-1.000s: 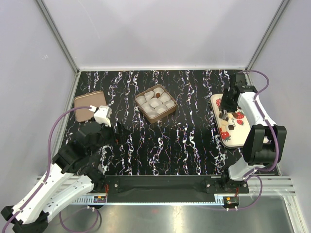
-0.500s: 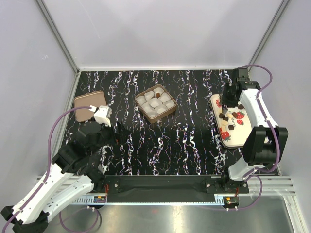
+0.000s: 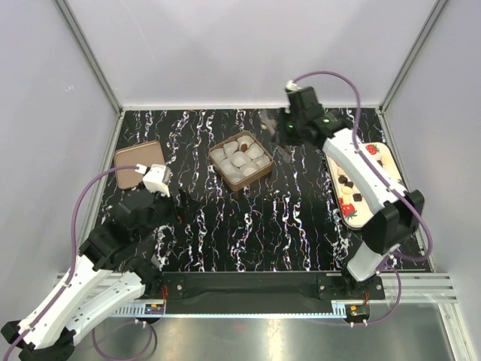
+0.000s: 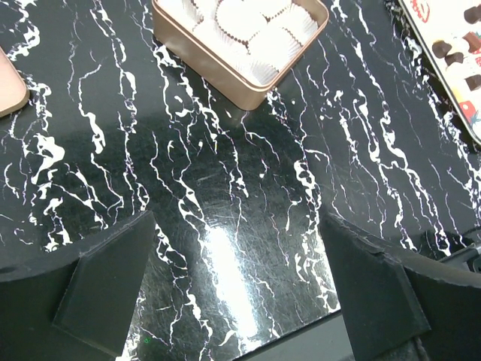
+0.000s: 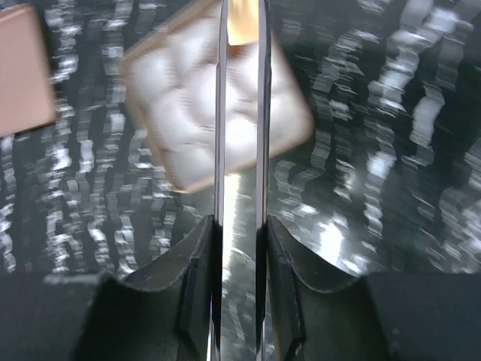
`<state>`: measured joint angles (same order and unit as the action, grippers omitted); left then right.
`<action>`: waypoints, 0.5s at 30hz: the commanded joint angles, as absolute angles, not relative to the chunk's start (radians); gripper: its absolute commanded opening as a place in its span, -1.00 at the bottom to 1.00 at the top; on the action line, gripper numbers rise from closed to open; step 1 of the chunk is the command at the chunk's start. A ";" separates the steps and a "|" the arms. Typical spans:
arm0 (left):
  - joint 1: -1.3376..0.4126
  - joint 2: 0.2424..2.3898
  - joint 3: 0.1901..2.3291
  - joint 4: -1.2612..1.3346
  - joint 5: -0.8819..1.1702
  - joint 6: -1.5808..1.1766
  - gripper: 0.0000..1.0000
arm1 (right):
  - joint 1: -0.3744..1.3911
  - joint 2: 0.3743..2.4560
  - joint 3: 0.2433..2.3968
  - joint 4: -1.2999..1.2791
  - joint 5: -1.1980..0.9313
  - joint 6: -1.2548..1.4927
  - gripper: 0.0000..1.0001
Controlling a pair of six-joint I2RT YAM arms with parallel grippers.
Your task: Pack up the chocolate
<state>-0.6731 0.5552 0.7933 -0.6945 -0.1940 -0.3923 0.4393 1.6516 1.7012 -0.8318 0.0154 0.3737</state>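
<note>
Several small dark chocolate pieces [image 3: 347,182] lie on a strawberry-print tray [image 3: 366,216] at the right; they [image 4: 449,51] also show in the left wrist view's top right corner. The tan box [image 3: 254,178] of white paper cups holds one brown piece [image 3: 244,140]. My right gripper [image 3: 272,120] hovers, blurred, just right of and behind the box. Its thin blades [image 5: 240,15] stand close together over the box [image 5: 188,113], with a tan-brown bit pinched between them at the picture's top edge. My left gripper [image 4: 237,222] is wide open over bare tabletop, holding nothing.
The box's tan lid [image 3: 135,163] lies flat at the far left, seen too in the right wrist view [image 5: 22,71]. The left arm rests low at the near left. Grey walls close in the black marbled table on three sides.
The right arm has lifted off the tray and swung left and back to beside the box. The left arm has not moved.
</note>
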 commanded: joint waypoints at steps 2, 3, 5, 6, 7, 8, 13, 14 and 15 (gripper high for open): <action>-0.672 0.525 0.795 -0.653 -0.230 -0.388 0.98 | 0.563 1.800 1.822 -0.726 0.077 0.414 -0.41; -0.672 0.519 0.795 -0.655 -0.235 -0.390 0.98 | 0.593 1.824 1.854 -0.715 0.078 0.416 -0.41; -0.672 0.515 0.795 -0.653 -0.236 -0.390 0.98 | 0.612 1.894 1.891 -0.703 0.078 0.425 -0.41; -0.672 0.514 0.795 -0.655 -0.239 -0.390 0.98 | 0.630 1.919 1.926 -0.706 0.078 0.425 -0.41; -0.672 0.514 0.795 -0.657 -0.241 -0.390 0.98 | 0.637 1.958 1.959 -0.709 0.084 0.429 -0.41; -0.672 0.512 0.795 -0.657 -0.241 -0.390 0.98 | 0.644 1.979 1.959 -0.710 0.087 0.431 -0.41; -0.672 0.512 0.795 -0.657 -0.242 -0.390 0.98 | 0.678 2.042 1.987 -0.710 0.103 0.445 -0.41; -0.673 0.512 0.795 -0.655 -0.242 -0.390 0.98 | 0.683 2.045 1.980 -0.707 0.104 0.446 -0.41; -0.672 0.514 0.795 -0.653 -0.242 -0.390 0.98 | 0.689 2.046 1.973 -0.703 0.112 0.446 -0.41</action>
